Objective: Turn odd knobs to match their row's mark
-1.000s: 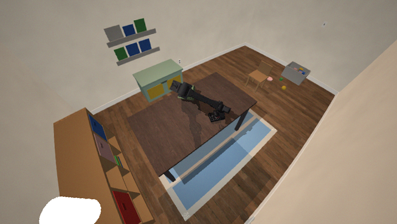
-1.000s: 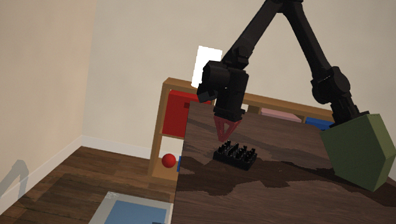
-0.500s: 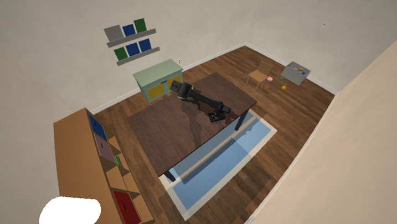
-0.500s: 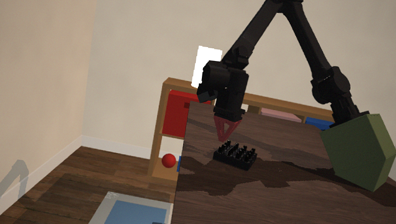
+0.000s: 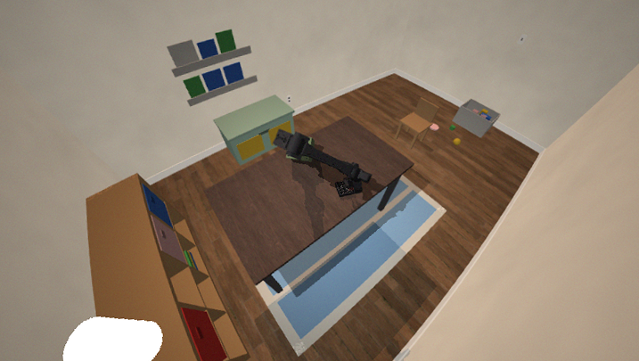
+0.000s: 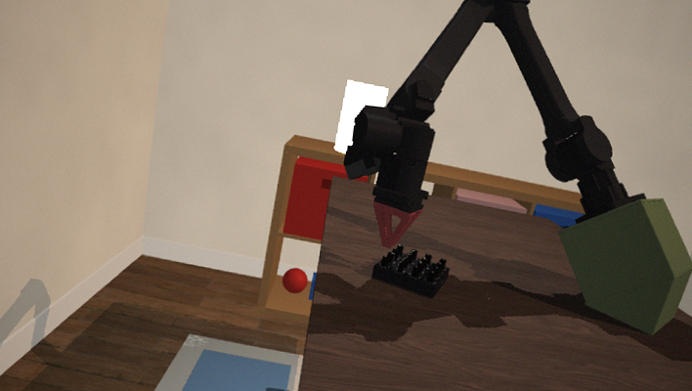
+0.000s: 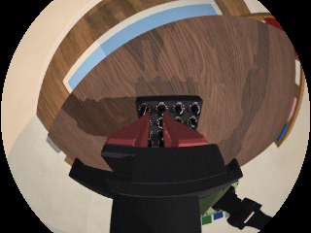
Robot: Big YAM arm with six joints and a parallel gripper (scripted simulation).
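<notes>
The black knob box (image 5: 347,193) (image 6: 408,283) (image 7: 170,98) stands on the dark wooden table (image 5: 262,205) (image 6: 493,385) (image 7: 209,53). Its upright black knobs stand in rows. In the wrist view the far row of knobs shows above my fingers; several nearer knobs are hidden by the fingers and the gripper body. The white lines and printed names are too small to read. My gripper (image 6: 389,245) (image 7: 155,116) points down with its red fingertips a little apart and nothing between them. The tips are just above the knobs, over the left part of the box in the exterior view.
The green block-shaped arm base (image 6: 623,266) stands on the table, to the right of the box in the exterior view. The table's edge (image 6: 312,306) is near the box. A blue rug (image 5: 345,287) (image 6: 235,386) lies on the floor beyond that edge.
</notes>
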